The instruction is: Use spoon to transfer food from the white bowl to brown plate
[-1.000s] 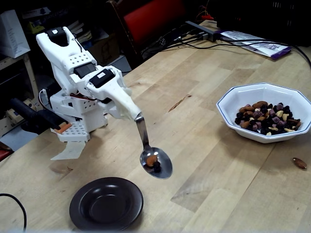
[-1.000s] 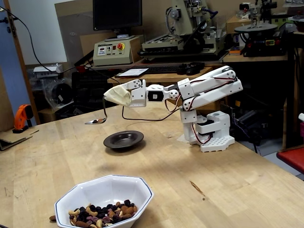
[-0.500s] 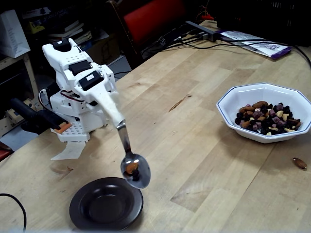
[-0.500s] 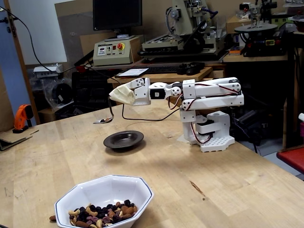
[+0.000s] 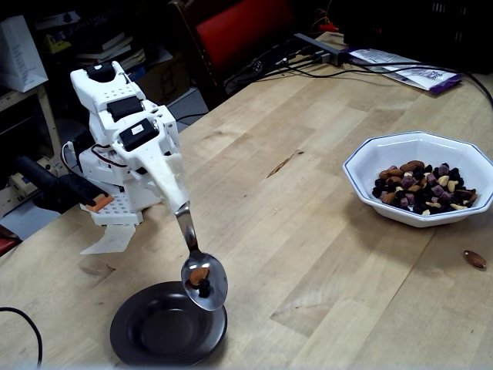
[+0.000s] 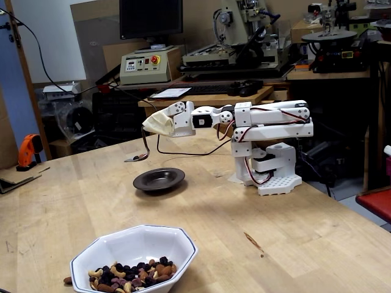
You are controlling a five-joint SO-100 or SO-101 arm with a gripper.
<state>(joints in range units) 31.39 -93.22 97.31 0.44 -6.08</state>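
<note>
Stage: transfer looked partly done, with a loaded spoon carried to the brown plate but not yet tipped out.
Hand: the hand was closed on the spoon's thin handle, holding it bowl-down at a slant; in a fixed view from across the counter the hand was wrapped in pale covering, so the gap between its fingers could not be read.
Spoon load: an almond and a small dark piece sat in the spoon's bowl, seen in a fixed view from the arm's side.
Spoon place: the spoon's bowl hung over the brown plate's rim nearest the white bowl, above the plate and not touching it; from across the counter the spoon showed clear of the brown plate, raised above its far left edge.
Brown plate: its well appeared bare, with no food visible in either fixed view.
White bowl: it stood well apart from the brown plate, holding the food, a heap of almonds, cashews and dark fruit pieces; the other fixed view showed the white bowl with the food along its near side.
Stray almond: one almond lay on the counter just beside the white bowl, on the side away from the brown plate.
Left to do: by my judgement, tipping this spoonful into the plate, then more scoops, since most of the food remained in the bowl.
</note>
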